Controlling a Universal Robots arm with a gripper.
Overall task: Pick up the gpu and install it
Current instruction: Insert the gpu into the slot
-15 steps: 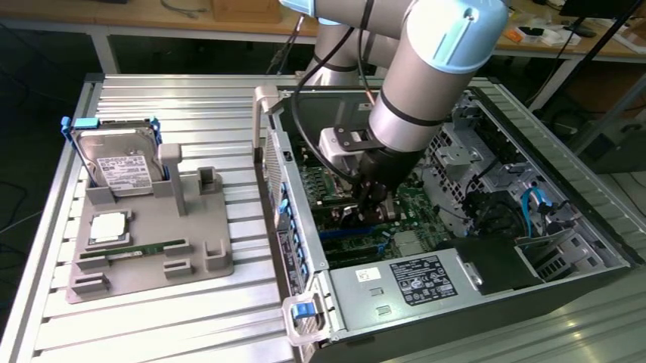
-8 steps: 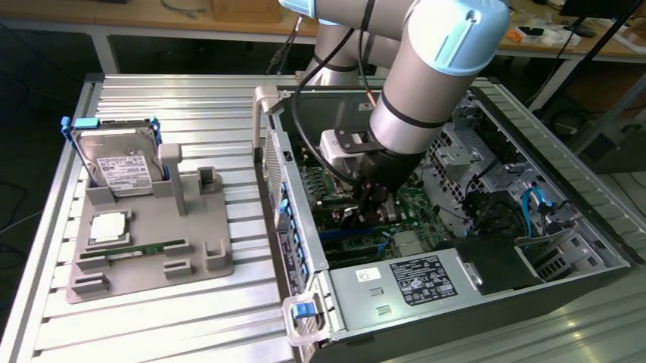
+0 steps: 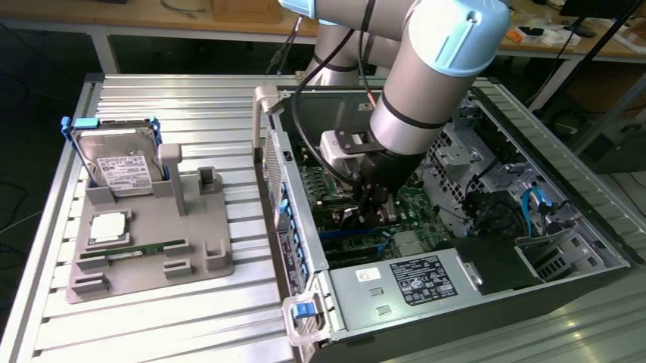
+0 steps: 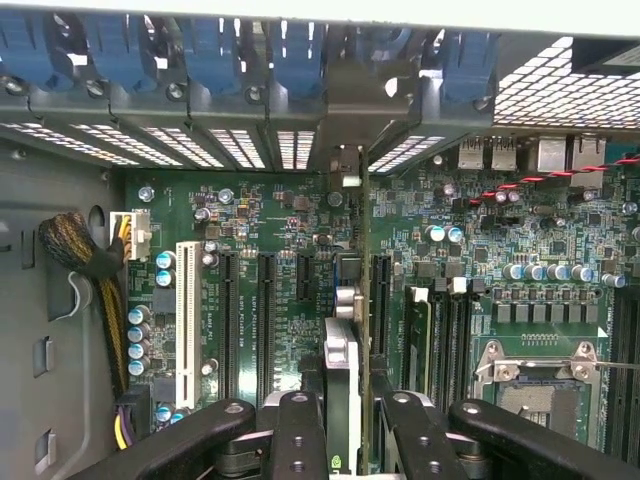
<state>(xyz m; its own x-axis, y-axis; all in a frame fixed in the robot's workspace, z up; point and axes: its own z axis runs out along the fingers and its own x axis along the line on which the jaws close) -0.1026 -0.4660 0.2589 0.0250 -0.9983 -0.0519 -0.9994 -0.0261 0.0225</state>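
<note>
1. The arm is reaching down into the open computer case [image 3: 271, 151], with the gripper [image 3: 371, 198] hanging right over the motherboard [image 4: 250, 215].
2. Its fingers [image 4: 300, 430] are pinching the gpu [image 4: 340, 350] from both sides, with only a narrow gap between them.
3. The gpu is standing on edge among the black slots. I can't tell if it's touching one.
4. Over on the exterior view's left, the hard drive [image 3: 121, 166] and memory stick [image 3: 141, 248] are sitting in the grey holder [image 3: 212, 219].

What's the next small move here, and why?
Probably ease it straight down, gently. The gripper is clamped on the gpu, which stands edge-on in line with the blue slot on the motherboard. I can't tell whether it's seated, so a short press seems safer than letting go.
</note>
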